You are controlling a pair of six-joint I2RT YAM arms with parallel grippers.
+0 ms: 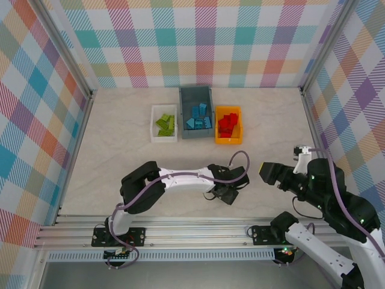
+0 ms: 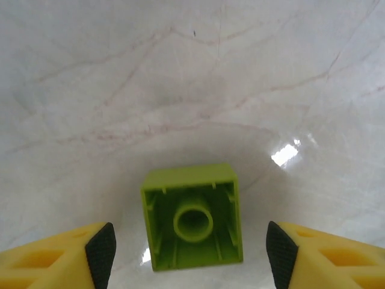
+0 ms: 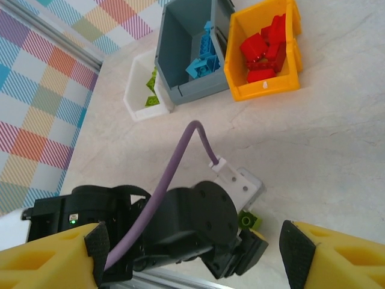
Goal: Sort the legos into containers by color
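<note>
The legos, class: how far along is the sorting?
Done: lime green bricks in the shallow white tray, blue bricks in the deep grey-blue bin, red bricks in the orange-yellow bin. In hand: one lime brick, underside showing, ungripped between the open left jaws. Left: moving it to the tray.

Bare worktop [image 1: 120, 138] lies open from the three bins [image 1: 196, 136] forward and along both sides. The left arm [image 1: 180, 179] stretches across the near middle, barring the way there.
</note>
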